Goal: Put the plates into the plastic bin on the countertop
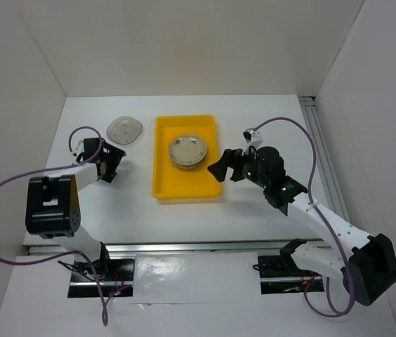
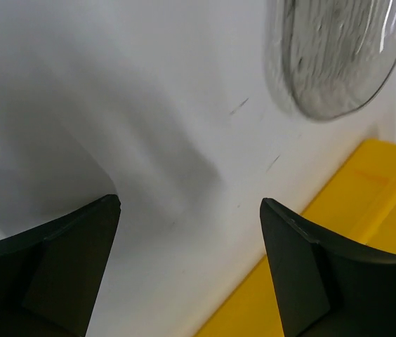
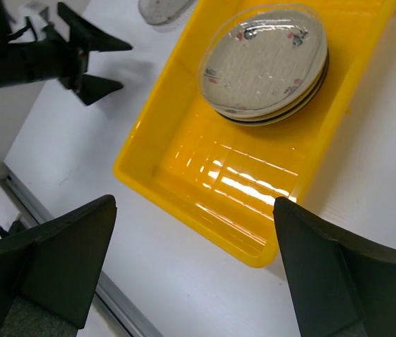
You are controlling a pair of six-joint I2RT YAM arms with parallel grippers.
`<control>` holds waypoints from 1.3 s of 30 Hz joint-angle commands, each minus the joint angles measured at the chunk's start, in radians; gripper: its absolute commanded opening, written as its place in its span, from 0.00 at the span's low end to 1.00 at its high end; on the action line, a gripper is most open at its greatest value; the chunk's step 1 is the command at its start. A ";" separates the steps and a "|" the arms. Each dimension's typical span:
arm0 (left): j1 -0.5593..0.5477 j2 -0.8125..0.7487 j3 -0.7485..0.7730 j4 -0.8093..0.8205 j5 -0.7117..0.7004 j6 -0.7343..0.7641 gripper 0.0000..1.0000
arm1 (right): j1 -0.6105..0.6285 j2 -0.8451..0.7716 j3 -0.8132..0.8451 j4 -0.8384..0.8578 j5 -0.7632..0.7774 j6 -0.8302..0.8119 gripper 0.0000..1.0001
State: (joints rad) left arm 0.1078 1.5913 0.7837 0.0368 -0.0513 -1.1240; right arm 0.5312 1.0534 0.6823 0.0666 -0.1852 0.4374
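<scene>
Though empty, left gripper point(image 2: 189, 203) wide agape.

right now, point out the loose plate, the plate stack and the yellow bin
loose plate point(image 1: 125, 130): top external view, its centre
plate stack point(image 1: 188, 149): top external view, top plate's centre
yellow bin point(image 1: 184, 182): top external view, bare near floor

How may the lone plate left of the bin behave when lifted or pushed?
The plate looks glassy and stiff, so it probably keeps its shape but may be slippery to hold. It lies flat on the smooth counter, so a push would likely slide it, not tip it.
</scene>
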 commanded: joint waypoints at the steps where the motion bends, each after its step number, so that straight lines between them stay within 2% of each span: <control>1: 0.042 0.137 0.101 0.115 0.028 -0.057 0.94 | 0.024 -0.066 -0.029 0.027 0.006 0.009 1.00; 7: 0.073 0.359 0.245 0.094 0.076 -0.066 0.93 | 0.024 -0.075 -0.067 0.009 0.015 0.009 1.00; 12: 0.093 0.437 0.374 -0.006 0.053 -0.066 0.84 | 0.024 -0.066 -0.076 0.009 0.015 0.018 1.00; 14: 0.093 0.437 0.385 -0.044 0.044 -0.076 0.74 | 0.033 -0.066 -0.064 -0.001 0.015 0.018 1.00; 19: 0.093 0.528 0.511 -0.148 0.044 -0.059 0.61 | 0.033 -0.066 -0.015 -0.025 0.015 0.018 1.00; 21: 0.093 0.556 0.551 -0.192 0.056 -0.059 0.46 | 0.033 -0.075 -0.006 -0.040 0.015 0.007 1.00; 23: 0.093 0.578 0.563 -0.204 0.065 -0.059 0.41 | 0.033 -0.088 -0.006 -0.054 0.024 0.007 1.00; 24: 0.093 0.578 0.574 -0.216 0.065 -0.059 0.41 | 0.033 -0.099 -0.006 -0.066 0.024 0.007 1.00; 27: 0.112 0.587 0.598 -0.230 0.077 -0.059 0.26 | 0.033 -0.121 -0.006 -0.093 0.033 0.007 1.00; 30: 0.122 0.598 0.632 -0.253 0.113 -0.059 0.02 | 0.033 -0.150 -0.006 -0.129 0.053 -0.002 1.00; 34: 0.159 0.541 0.641 -0.253 0.149 -0.049 0.00 | 0.033 -0.197 -0.006 -0.180 0.087 -0.011 1.00; 39: 0.159 0.302 0.559 -0.166 0.209 0.016 0.00 | 0.033 -0.239 -0.015 -0.218 0.105 -0.011 1.00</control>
State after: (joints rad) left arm 0.2626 2.0510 1.3750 -0.1303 0.1127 -1.1709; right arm 0.5568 0.8452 0.6300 -0.1158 -0.1104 0.4461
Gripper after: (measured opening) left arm 0.041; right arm 0.999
